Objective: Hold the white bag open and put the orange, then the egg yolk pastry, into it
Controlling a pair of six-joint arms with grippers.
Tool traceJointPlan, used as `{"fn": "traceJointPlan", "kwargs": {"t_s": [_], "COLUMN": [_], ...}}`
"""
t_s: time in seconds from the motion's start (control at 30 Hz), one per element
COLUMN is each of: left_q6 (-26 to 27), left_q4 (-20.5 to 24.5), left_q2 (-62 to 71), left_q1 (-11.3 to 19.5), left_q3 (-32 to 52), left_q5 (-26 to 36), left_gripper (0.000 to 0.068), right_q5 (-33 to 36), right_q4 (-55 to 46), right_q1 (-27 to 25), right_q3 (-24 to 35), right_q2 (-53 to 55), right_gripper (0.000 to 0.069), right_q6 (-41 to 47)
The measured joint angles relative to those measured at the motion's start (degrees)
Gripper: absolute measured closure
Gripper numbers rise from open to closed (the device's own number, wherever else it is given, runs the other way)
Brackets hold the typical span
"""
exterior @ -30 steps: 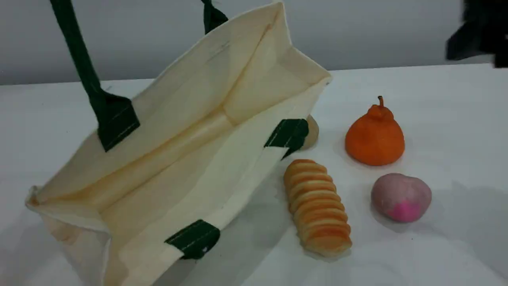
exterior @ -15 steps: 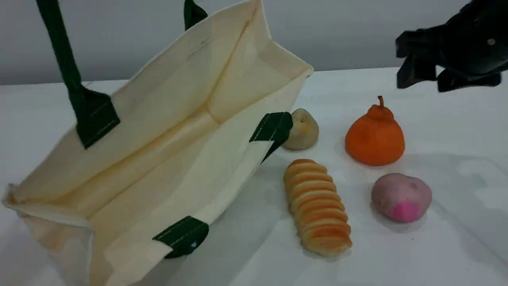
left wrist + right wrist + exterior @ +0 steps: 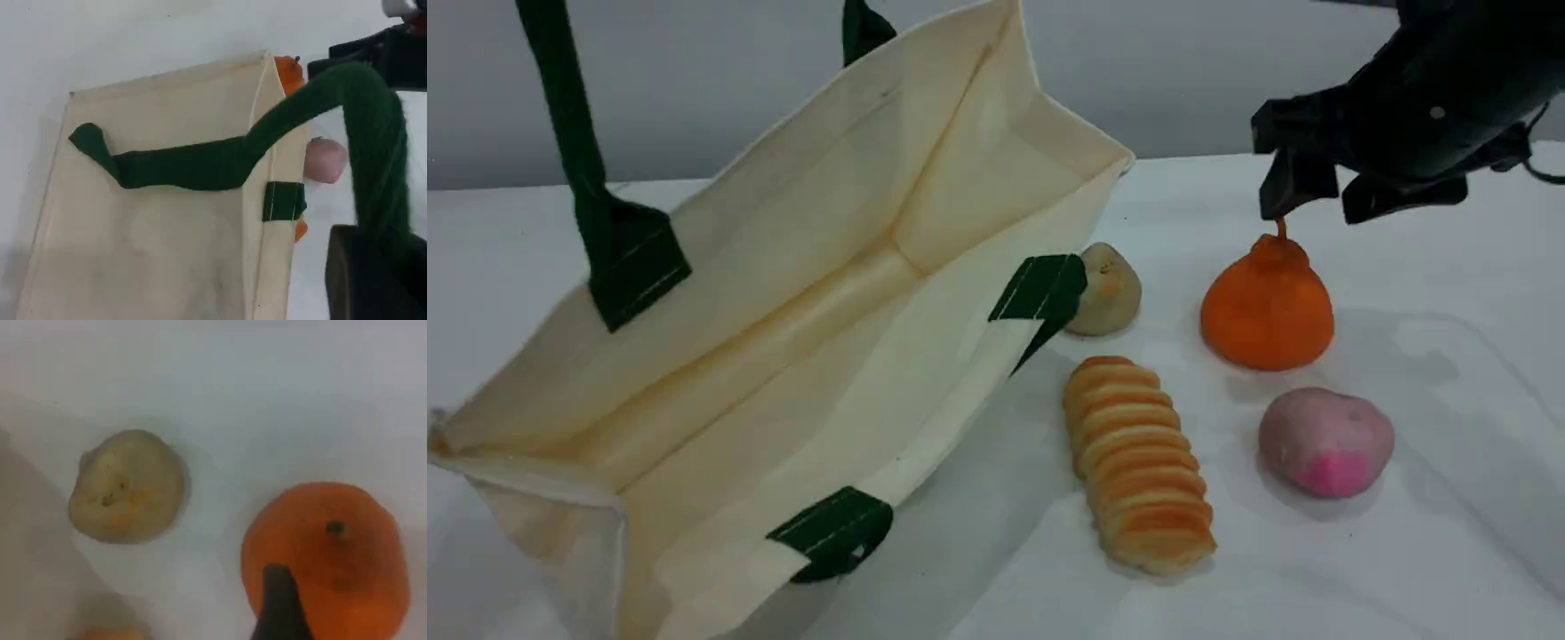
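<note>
Risk of knocking the orange (image 3: 1266,307), on the surface (image 3: 1405,551) beside the propped-open white bag (image 3: 800,293), with right fingers (image 3: 1307,191) spread above its stem; left fingers (image 3: 373,277) clenched on handle (image 3: 373,133), may slip.

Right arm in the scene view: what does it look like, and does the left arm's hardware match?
The right tool is matte black and blocky, with two squared fingers, a small pale screw dot on its body and a thin black cable at the frame edge. The left tool shows only a dark, squared block; nothing more can be told.
</note>
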Motion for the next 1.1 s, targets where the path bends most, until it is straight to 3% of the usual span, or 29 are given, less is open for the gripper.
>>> {"fn": "traceJointPlan", "kwargs": {"t_s": [0.37,0.67,0.77,0.9,0.93,1.1], "left_q6": [0.0,0.0,0.0,0.0,0.0,0.1], "left_q4": [0.0,0.0,0.0,0.0,0.0,0.0], "left_q2": [0.0,0.0,0.0,0.0,0.0,0.0], "left_q1": [0.0,0.0,0.0,0.0,0.0,0.0], "left_q3": [0.0,0.0,0.0,0.0,0.0,0.0], "left_q5": [-0.1,-0.1,-0.1,-0.1,-0.1,-0.1], "left_gripper": [0.0590,0.0590,0.0590,0.0590,0.0590,0.0590], "right_q5": [0.4,-2.6,-2.0,-1.1,-0.4,5.5], "right_q4": [0.0,0.0,0.0,-0.1,-0.1,-1.7], "right_q1": [0.0,0.0,0.0,0.0,0.0,-0.6], "right_q3": [-5.8,-6.2,-6.2,-6.2,-6.2,-6.0], "right_q2": [7.7,14.2,14.2,14.1,13.8,10.1], "right_gripper": [0.0253,0.0265,0.0353,0.0596,0.0629,0.0661], "right_q6": [-0.7,-1.5,-1.6,-1.5,-1.4,-1.3]}}
